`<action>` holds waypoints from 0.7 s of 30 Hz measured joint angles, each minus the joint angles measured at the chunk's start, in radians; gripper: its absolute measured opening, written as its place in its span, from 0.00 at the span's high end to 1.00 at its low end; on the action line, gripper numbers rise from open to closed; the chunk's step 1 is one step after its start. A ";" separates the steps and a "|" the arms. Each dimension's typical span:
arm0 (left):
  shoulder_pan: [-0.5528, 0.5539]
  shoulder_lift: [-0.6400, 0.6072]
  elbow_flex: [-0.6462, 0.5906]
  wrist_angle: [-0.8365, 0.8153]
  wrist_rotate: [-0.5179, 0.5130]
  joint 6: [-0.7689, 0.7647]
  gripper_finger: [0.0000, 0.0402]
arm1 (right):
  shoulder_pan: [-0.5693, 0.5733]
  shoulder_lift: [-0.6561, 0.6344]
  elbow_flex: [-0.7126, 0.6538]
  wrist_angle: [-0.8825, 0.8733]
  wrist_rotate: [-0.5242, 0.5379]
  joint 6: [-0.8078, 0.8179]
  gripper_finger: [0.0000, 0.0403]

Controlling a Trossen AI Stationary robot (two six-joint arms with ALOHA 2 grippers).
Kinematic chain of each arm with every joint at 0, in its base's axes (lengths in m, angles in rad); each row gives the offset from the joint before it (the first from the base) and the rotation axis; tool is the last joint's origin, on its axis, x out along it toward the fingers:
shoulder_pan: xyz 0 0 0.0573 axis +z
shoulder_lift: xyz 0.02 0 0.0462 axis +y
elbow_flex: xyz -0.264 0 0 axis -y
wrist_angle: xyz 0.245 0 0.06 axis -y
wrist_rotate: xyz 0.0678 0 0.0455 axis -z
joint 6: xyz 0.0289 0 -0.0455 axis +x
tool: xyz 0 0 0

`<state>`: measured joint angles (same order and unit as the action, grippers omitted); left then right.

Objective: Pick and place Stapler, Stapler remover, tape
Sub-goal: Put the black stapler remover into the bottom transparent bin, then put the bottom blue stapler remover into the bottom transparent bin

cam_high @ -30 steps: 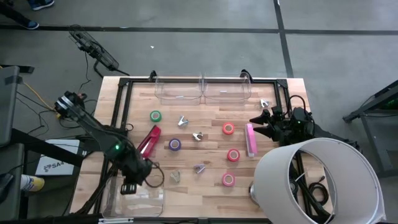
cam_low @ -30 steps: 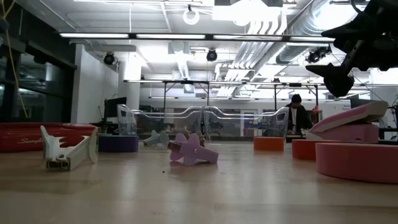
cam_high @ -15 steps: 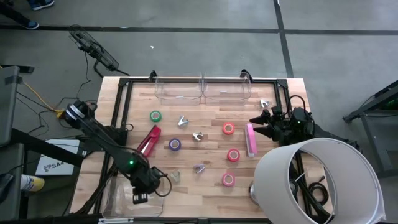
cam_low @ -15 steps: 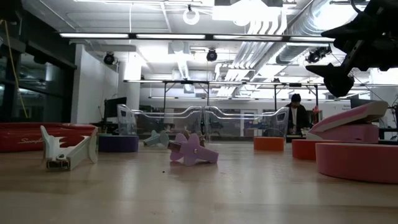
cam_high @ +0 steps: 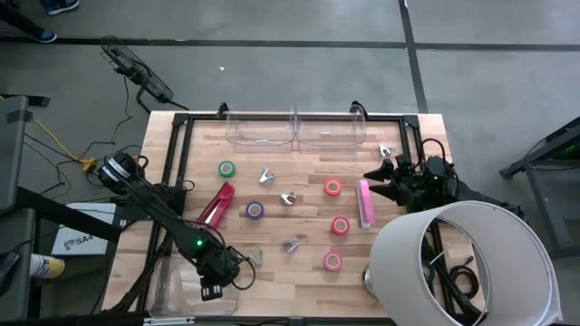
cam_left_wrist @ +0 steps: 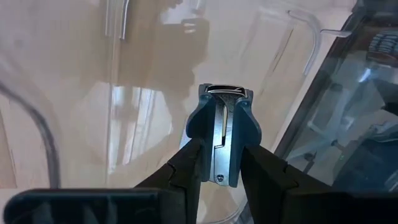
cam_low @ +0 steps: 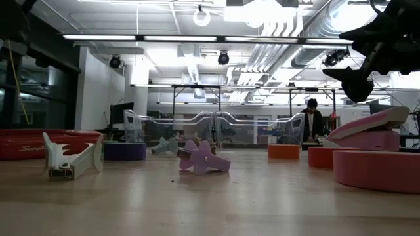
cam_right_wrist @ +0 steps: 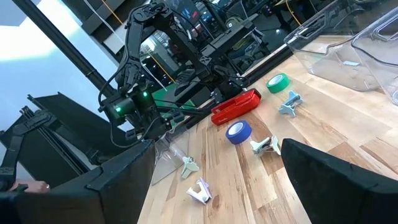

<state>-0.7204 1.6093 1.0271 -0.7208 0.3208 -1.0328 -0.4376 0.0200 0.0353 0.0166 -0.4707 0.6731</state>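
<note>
Over the clear bin at the surface's near-left corner, the left gripper had arrived, jaws clamped on a blue staple remover, ready for release; right gripper waited, jaws apart.

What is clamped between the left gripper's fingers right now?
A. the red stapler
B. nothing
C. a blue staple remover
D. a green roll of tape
C: in the left wrist view the left gripper pinches a blue staple remover with a metal centre over the clear plastic bin.
</note>
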 joint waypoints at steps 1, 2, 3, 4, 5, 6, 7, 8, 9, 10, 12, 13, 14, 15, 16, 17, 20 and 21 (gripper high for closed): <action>0.000 0.000 0.000 0.001 0.000 -0.010 0.74 | 0.000 0.000 0.000 0.001 0.000 0.000 0.16; 0.000 0.000 0.000 0.003 0.000 -0.023 0.72 | 0.000 0.000 0.000 0.001 0.000 0.000 0.16; 0.000 0.000 0.000 0.003 -0.001 -0.032 0.69 | 0.000 0.000 0.000 0.001 0.000 0.000 0.16; 0.000 0.000 0.000 0.003 -0.001 -0.040 0.66 | 0.000 0.000 0.000 0.001 0.000 0.000 0.16; 0.000 0.000 0.000 0.003 -0.002 -0.046 0.64 | 0.000 0.000 0.000 0.001 0.000 0.000 0.16; 0.000 0.000 0.000 0.003 -0.002 -0.049 0.61 | 0.000 0.000 0.000 0.001 0.000 0.000 0.16; 0.000 0.000 0.000 0.003 -0.002 -0.050 0.57 | 0.000 0.000 0.000 0.001 0.000 0.000 0.16; 0.000 0.000 0.000 0.003 -0.002 -0.050 0.54 | 0.000 0.000 0.000 0.001 0.000 0.000 0.16; 0.000 0.000 0.000 0.003 -0.001 -0.051 0.50 | 0.000 0.000 0.000 0.001 0.000 0.000 0.16; 0.000 0.000 0.000 0.006 0.005 -0.052 0.47 | 0.000 0.000 0.000 0.001 0.000 0.000 0.16; 0.000 0.000 0.000 0.018 0.022 -0.052 0.41 | 0.000 0.000 0.000 0.001 0.000 0.000 0.16; 0.000 0.000 0.000 0.023 0.037 -0.052 0.38 | 0.000 0.000 0.000 0.001 0.000 0.000 0.16; 0.000 0.000 0.000 0.022 0.054 -0.054 0.36 | 0.000 0.000 0.000 0.001 0.000 0.000 0.16; 0.000 0.000 0.003 0.015 0.071 -0.061 0.35 | 0.000 0.000 0.000 0.001 0.000 0.000 0.16; 0.000 0.000 0.011 0.008 0.089 -0.072 0.33 | 0.000 0.000 0.000 0.001 0.000 0.000 0.16; 0.000 -0.001 0.020 0.009 0.105 -0.084 0.33 | 0.000 0.000 0.000 0.001 0.000 0.000 0.16; 0.000 -0.019 0.057 0.009 0.123 -0.133 0.32 | 0.000 0.000 0.000 0.001 0.000 0.000 0.16; 0.000 -0.026 0.072 0.008 0.121 -0.148 0.32 | 0.000 0.000 0.000 0.001 0.000 0.000 0.16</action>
<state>-0.7208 1.5836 1.0993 -0.7128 0.4415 -1.1806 -0.4374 0.0200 0.0353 0.0177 -0.4706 0.6731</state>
